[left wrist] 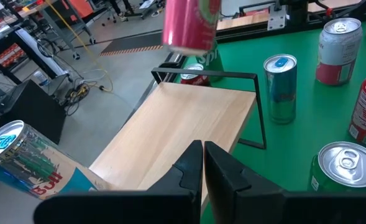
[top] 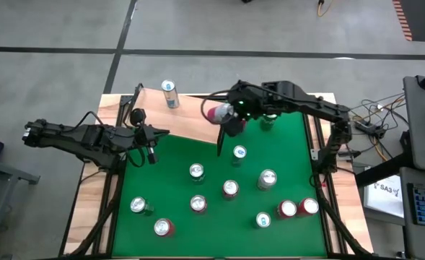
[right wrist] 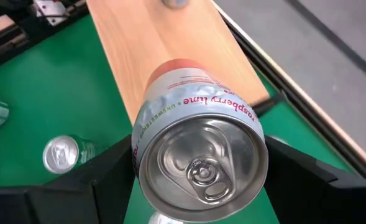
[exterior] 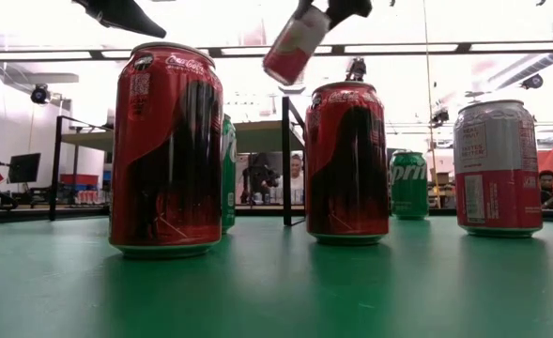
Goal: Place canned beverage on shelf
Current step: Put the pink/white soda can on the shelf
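Green felt table (top: 291,144) carrying many upright cans. Right gripper (top: 226,115) gripping pink-and-silver can (top: 216,113), jaws clamping its sides (label reading "raspberry lime"), holding it tilted in air over right end of shelf (top: 190,115). Blue-and-silver can (top: 170,94) standing on shelf. Left gripper (top: 153,134) waiting clenched, empty, at shelf's near edge.
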Available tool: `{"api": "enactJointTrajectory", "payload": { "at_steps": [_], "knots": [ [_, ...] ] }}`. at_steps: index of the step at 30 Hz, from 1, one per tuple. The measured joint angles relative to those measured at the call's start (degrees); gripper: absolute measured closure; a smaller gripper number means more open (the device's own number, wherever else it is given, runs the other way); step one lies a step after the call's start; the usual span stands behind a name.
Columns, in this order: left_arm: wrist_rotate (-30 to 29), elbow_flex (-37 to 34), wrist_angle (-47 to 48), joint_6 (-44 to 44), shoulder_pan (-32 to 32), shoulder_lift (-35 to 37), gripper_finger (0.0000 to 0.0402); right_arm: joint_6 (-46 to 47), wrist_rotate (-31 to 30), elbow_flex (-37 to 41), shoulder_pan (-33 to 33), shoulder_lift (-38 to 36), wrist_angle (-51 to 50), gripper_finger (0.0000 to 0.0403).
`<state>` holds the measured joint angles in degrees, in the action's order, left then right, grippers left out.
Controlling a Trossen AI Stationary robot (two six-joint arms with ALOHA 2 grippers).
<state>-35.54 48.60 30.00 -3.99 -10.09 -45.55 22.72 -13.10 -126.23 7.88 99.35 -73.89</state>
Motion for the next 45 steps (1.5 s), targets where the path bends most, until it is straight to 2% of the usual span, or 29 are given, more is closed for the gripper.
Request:
{"api": "enactJointTrajectory", "payload": {
  "at_steps": [7,45],
  "knots": [
    [0.0,0.0,0.0,0.0,0.0,0.0,0.0402,-4.0,0.0,-8.8,0.0,7.6,-3.4,0.0123],
    [0.1,0.0,-0.5,-1.0,0.0,-1.3,0.0402,-7.1,0.0,-7.9,0.0,13.0,-3.7,0.0123]
  ]
}}
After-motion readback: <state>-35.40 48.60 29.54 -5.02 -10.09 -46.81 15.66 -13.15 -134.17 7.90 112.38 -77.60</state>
